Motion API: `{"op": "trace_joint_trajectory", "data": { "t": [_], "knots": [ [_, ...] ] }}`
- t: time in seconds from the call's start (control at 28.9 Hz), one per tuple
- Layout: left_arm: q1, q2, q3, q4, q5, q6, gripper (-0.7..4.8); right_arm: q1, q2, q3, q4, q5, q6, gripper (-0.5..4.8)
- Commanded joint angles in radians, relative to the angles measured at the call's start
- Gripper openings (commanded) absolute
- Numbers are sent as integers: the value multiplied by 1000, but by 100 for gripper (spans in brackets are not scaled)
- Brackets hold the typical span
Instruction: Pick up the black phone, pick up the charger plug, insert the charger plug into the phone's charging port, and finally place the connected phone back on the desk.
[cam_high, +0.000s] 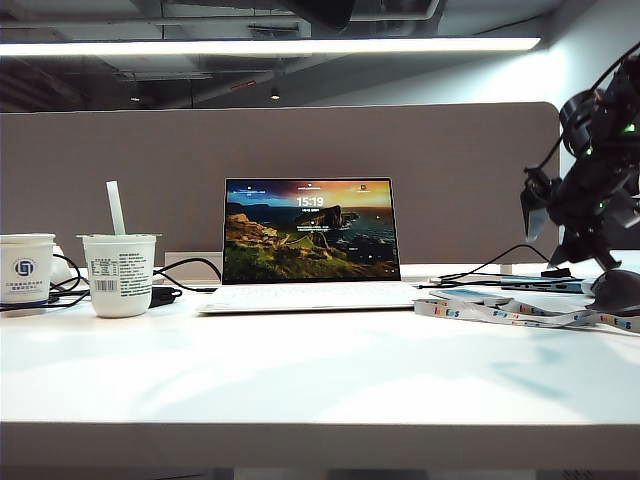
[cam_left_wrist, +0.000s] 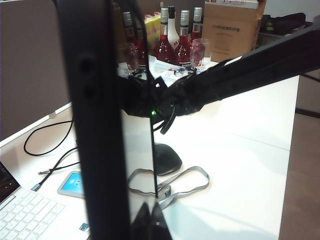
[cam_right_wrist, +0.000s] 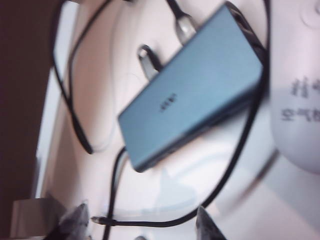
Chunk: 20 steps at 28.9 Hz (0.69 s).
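Black phone (cam_left_wrist: 107, 150) upright, long axis vertical, clamped in left gripper (cam_left_wrist: 145, 220); right gripper (cam_right_wrist: 140, 225) apart over charger plug (cam_right_wrist: 97, 219).

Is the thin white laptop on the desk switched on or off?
On. The thin white laptop stands open, and its screen glows with a coastal landscape wallpaper and a clock.

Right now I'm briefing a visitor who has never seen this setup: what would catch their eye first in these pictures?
Probably the open laptop, its bright landscape screen glowing at the middle of the desk. Next, the black phone held upright in the shut left gripper, filling the left wrist view. Then the right gripper, jaws open, poised over the charger plug lying beside a grey-blue hub at the desk's right.
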Motion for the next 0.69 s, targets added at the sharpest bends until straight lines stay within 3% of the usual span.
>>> {"op": "trace_joint_trajectory", "data": {
  "t": [0.03, 0.31, 0.52, 0.69],
  "knots": [
    [-2, -10, 8, 43, 6, 1, -7, 0, 13, 4, 29, -7, 6, 273],
    [-2, -10, 8, 43, 6, 1, -7, -1, 35, 14, 109, -20, 6, 273],
    [-1, -10, 8, 43, 1, 2, -7, -8, 33, 62, 122, -131, 0, 273],
    [-1, -9, 8, 44, -5, 2, -7, -14, 30, 178, 43, -164, -150, 272]
  ]
}}
